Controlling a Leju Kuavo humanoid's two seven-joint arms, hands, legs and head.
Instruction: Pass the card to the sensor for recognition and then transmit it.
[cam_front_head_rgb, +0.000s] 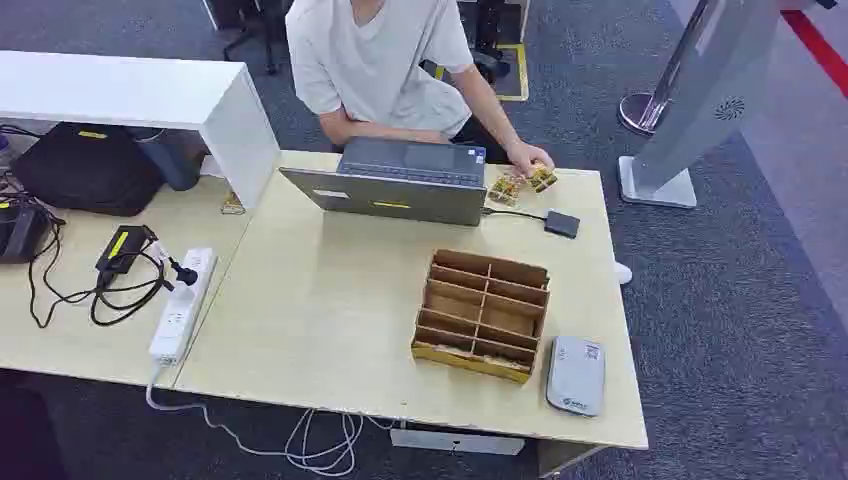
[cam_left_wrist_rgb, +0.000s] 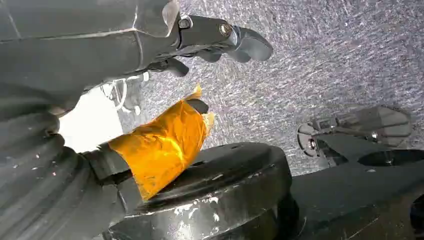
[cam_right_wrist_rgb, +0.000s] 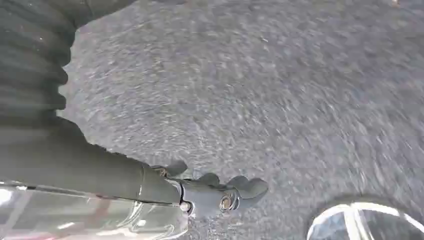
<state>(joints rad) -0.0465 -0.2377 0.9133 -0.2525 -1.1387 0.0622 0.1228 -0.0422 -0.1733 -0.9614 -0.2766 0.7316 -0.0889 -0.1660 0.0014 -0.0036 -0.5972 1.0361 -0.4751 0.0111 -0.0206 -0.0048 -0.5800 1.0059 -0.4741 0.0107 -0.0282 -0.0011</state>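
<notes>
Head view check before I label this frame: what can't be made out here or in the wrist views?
- Cards on the far table edge: too small to read, partly under the person's hand.
- Divider box: its walls hide parts of the compartment floors.
- Laptop: screen faces away.
- Left hand and right hand: each seen side-on over carpet, finger spread unclear.

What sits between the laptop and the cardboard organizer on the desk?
Nothing: in the head view the desk is bare between the laptop and the cardboard organizer.

Cards (cam_front_head_rgb: 527, 183) partly under person's hand (cam_front_head_rgb: 524, 157)
</notes>
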